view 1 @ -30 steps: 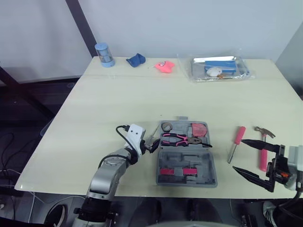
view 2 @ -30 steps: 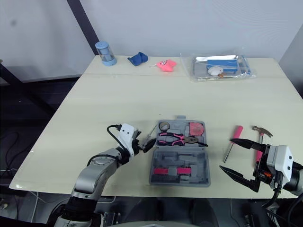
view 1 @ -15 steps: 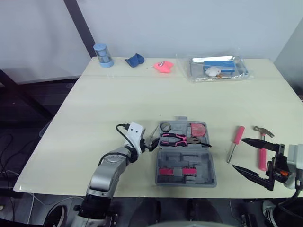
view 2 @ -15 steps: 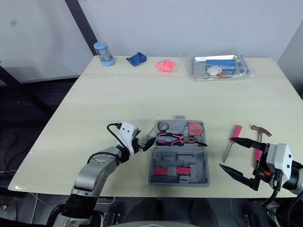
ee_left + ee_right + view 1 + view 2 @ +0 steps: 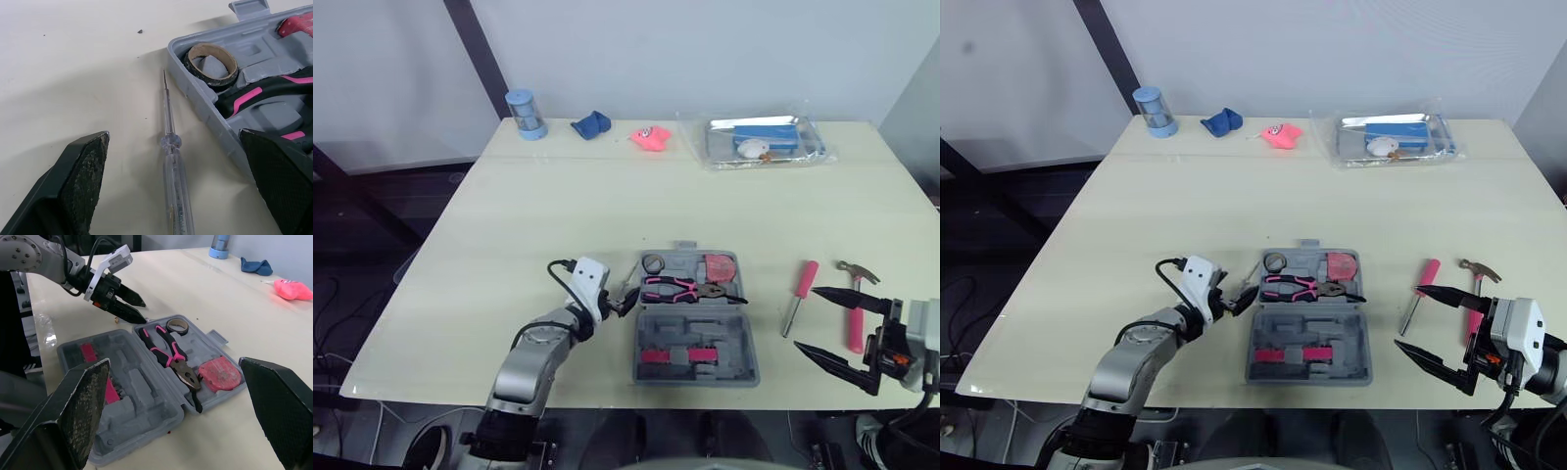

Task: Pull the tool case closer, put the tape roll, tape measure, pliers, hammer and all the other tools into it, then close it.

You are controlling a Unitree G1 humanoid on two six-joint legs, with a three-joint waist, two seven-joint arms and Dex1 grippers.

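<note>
Clear screwdriver point(image 5: 168, 128), beside the open tool case point(image 5: 696, 369) at the worktop's point(image 5: 607, 196) front edge, is straddled by the spread, empty left gripper point(image 5: 625, 300), presumably for pickup; right gripper point(image 5: 808, 319) likewise spread, empty.

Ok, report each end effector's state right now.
Left end effector: open, empty, straddling the clear screwdriver.
Right end effector: open, holding nothing.

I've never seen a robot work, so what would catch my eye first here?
The open grey tool case near the front edge of the table stands out, with pink-handled pliers, a tape roll and a pink tape measure in it. The left gripper hangs open over a clear screwdriver beside the case, while a pink screwdriver and hammer lie by the open right gripper.
</note>
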